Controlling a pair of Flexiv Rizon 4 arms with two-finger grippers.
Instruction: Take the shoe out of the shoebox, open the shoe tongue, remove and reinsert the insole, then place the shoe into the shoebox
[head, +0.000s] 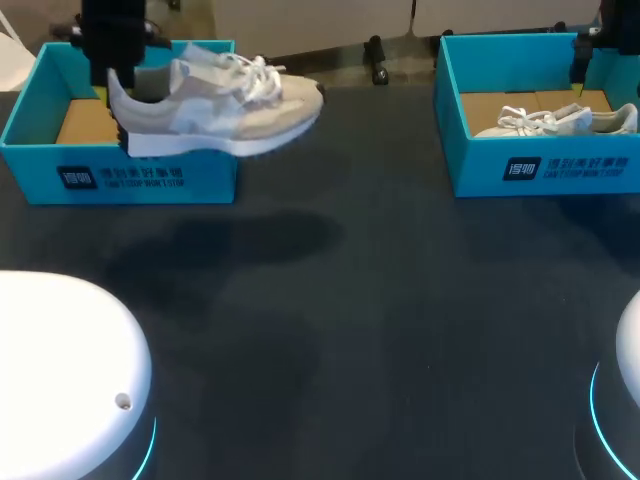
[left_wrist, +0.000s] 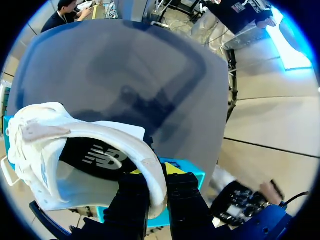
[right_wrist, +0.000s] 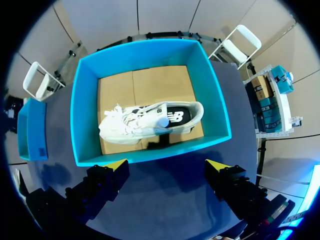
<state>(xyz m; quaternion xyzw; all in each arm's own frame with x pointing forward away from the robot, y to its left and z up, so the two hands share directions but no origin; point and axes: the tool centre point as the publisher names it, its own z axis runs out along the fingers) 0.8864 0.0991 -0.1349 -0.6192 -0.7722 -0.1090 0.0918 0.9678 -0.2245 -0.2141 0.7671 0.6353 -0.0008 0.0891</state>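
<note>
Head view: the shoe (head: 215, 105) hangs above the left shoebox (head: 120, 178) at the counter's (head: 380, 300) far left corner. It looks light and soft-uppered.

Left wrist view alone shows the left tool (left_wrist: 159, 195) clenched across the stiffer heel collar, probably the soundest hold.

Right wrist view: the right tool (right_wrist: 166, 166), released, hovers over the second shoebox (right_wrist: 85, 110), which holds another shoe (right_wrist: 145, 122).

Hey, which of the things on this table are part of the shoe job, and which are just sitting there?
Part of the job: lifted shoe, gripped at the heel by the left claw; left shoebox; second shoe lying in the right shoebox; right claw, open above that box.
Just there: dark table; white arm bases at the near corners.
</note>
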